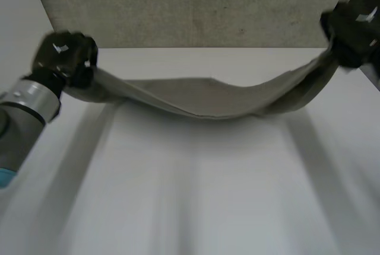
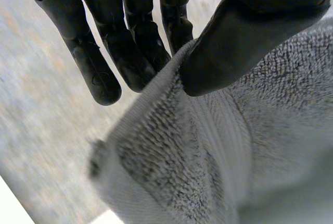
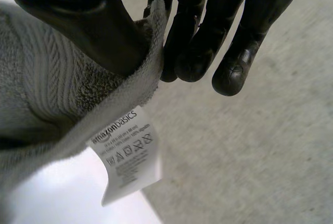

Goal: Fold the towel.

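Here, left hand (image 1: 64, 57) and right hand (image 1: 355, 26) each pinched a towel (image 1: 205, 98) corner; the lifted towel sagged over the counter (image 1: 196, 195). Next move probably required level, matched travel to swing it out, still open, past the far edge.

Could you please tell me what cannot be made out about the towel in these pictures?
Head view: the ends of the towel are hidden inside the left hand and right hand.
Right wrist view: fine print on the label too small.

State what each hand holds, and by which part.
Grey terry towel: left hand pinches one end's edge, right hand the opposite end, beside the white label.
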{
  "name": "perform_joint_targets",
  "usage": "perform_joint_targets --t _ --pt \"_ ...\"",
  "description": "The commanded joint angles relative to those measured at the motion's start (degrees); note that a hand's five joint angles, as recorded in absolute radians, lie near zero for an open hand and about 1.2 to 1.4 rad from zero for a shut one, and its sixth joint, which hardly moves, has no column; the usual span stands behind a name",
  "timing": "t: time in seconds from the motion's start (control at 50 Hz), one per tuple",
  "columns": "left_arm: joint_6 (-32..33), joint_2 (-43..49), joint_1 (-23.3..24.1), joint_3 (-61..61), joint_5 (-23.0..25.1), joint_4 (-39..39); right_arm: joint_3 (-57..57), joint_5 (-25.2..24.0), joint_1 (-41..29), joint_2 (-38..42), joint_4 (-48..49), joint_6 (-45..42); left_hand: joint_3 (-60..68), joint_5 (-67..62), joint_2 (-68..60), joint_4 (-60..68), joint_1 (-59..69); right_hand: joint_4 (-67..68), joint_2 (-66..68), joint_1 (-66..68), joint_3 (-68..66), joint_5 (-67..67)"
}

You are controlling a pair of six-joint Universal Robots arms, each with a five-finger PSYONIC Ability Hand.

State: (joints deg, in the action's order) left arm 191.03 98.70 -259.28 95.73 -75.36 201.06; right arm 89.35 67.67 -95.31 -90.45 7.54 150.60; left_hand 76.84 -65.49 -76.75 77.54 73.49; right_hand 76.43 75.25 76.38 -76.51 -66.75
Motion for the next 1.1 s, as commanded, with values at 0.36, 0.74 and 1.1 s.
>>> perform_joint_targets --t 0.36,0.74,1.1 --pt "-2.24 27.55 3.95 -36.79 -1.01 -40.53 -26.40 16.32 -9.27 31.72 -34.27 -19.28 3.16 -4.51 -3.25 2.46 6.51 3.57 4.75 3.62 -3.49 -3.25" --pt "-9.35 30.34 8.09 -75.54 -13.67 -8.79 -42.07 22.06 -12.18 26.03 16.80 -6.64 3.16 -4.51 -3.25 2.46 6.51 3.57 4.75 3.62 -3.49 -3.25" --pt "-8.22 29.27 5.89 -37.90 -5.15 -1.02 -20.01 4.22 -10.16 27.79 12.06 -5.14 3.16 -4.51 -3.25 2.46 6.51 3.57 4.75 3.62 -3.49 -3.25"
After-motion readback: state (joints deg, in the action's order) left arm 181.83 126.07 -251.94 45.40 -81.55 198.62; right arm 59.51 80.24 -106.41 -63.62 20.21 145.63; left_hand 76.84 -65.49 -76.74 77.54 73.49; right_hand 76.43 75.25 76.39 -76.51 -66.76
